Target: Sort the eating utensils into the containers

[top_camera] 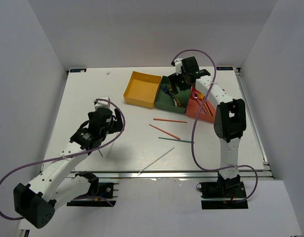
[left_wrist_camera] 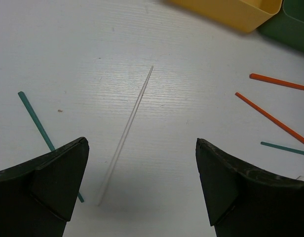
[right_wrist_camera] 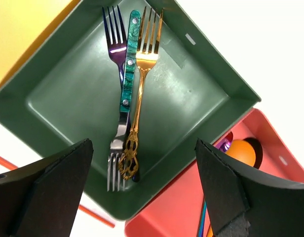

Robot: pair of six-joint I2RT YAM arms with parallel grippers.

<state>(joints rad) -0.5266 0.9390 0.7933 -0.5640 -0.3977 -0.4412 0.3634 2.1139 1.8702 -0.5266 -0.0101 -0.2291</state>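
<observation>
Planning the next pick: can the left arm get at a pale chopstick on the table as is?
Probably yes. The left gripper is open above the table, and a pale chopstick lies flat ahead of it with nothing on top; the green chopstick beside it lies apart.

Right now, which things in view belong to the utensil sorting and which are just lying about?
Job: yellow tray; green tray holding three forks; red tray holding an orange spoon; on the table, two red chopsticks, two green chopsticks, two pale chopsticks.
Lying about: purple cables; a white speck by the table's far edge.
</observation>
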